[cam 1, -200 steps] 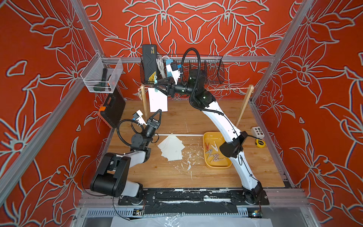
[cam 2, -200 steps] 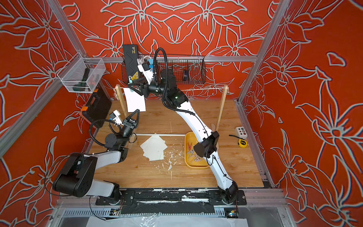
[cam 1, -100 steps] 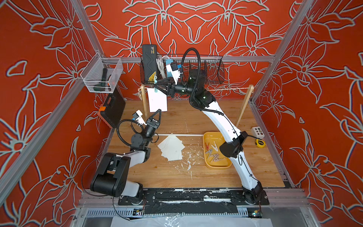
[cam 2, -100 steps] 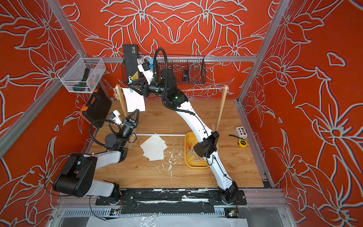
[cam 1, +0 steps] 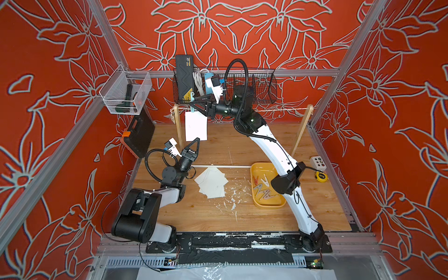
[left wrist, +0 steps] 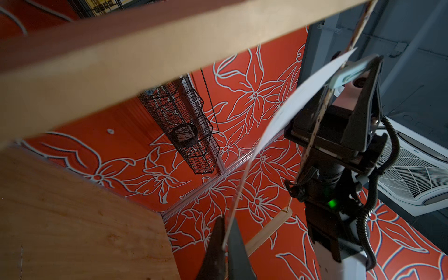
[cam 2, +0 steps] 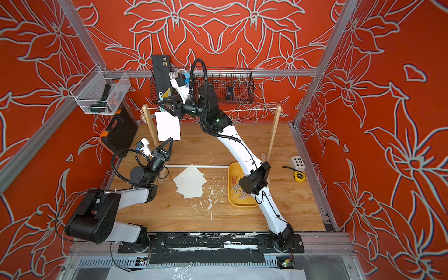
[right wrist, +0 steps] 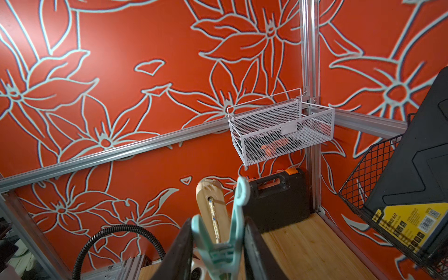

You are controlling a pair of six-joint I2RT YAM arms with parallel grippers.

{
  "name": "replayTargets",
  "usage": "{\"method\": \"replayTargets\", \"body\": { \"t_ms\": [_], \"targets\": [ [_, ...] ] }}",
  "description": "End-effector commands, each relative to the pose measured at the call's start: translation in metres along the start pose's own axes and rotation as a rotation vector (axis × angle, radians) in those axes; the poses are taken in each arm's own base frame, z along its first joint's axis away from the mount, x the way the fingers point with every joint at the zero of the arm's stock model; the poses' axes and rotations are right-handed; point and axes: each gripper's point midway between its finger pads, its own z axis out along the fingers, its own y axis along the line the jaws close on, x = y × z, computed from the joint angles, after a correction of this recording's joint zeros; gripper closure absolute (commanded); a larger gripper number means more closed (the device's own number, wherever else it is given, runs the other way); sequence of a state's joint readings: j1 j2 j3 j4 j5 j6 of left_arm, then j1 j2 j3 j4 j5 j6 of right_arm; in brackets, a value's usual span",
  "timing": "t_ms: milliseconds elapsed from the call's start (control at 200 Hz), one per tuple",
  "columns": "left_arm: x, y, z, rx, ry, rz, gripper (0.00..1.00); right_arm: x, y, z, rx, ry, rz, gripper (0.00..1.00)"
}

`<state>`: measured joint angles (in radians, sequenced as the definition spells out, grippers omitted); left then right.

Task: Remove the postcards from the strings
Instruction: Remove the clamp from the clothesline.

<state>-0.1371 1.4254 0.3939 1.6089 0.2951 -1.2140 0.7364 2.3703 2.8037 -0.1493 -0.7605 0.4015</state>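
One white postcard [cam 1: 196, 126] [cam 2: 168, 126] hangs from the strings [cam 1: 278, 110] [cam 2: 247, 110] beside the left wooden post [cam 1: 179, 128], pinned by a mint clothes peg [right wrist: 232, 230] [left wrist: 349, 75]. My right gripper [cam 1: 192, 104] [cam 2: 161, 104] [right wrist: 218, 228] is up at the twine, pressing on that peg's handles. My left gripper [cam 1: 197, 140] [cam 2: 171, 140] [left wrist: 225, 240] reaches up from below, shut on the postcard's [left wrist: 303, 97] lower edge. Several loose postcards [cam 1: 212, 181] [cam 2: 190, 183] lie in a pile on the table.
A yellow tray [cam 1: 253, 189] [cam 2: 229, 189] holding several pegs lies under the right arm. The right post [cam 1: 301, 131] and the white rod [cam 1: 223, 166] frame the rack. A black case [cam 1: 139, 135] leans left. A wire basket [cam 1: 261, 84] hangs behind the twine.
The right gripper's jaws have narrowed a little on the peg. The left gripper has drawn the hanging postcard down a little; the right arm stays where it was.
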Motion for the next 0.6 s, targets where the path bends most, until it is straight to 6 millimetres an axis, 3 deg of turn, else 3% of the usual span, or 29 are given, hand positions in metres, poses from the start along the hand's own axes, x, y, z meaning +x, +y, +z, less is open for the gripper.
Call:
{"method": "replayTargets", "body": {
  "t_ms": [0,275,596],
  "targets": [
    [-0.009,-0.043,-0.007,0.163,-0.03,0.048,1.0,-0.031,0.02,-0.006,-0.017,-0.066,-0.062,0.66],
    [-0.002,-0.038,-0.015,0.146,-0.009,0.041,1.0,-0.043,0.025,-0.013,-0.013,-0.081,-0.081,0.67],
    [0.003,-0.033,-0.019,0.126,0.003,0.032,1.0,-0.041,0.028,-0.013,-0.026,-0.07,-0.074,0.69]
  ]
}}
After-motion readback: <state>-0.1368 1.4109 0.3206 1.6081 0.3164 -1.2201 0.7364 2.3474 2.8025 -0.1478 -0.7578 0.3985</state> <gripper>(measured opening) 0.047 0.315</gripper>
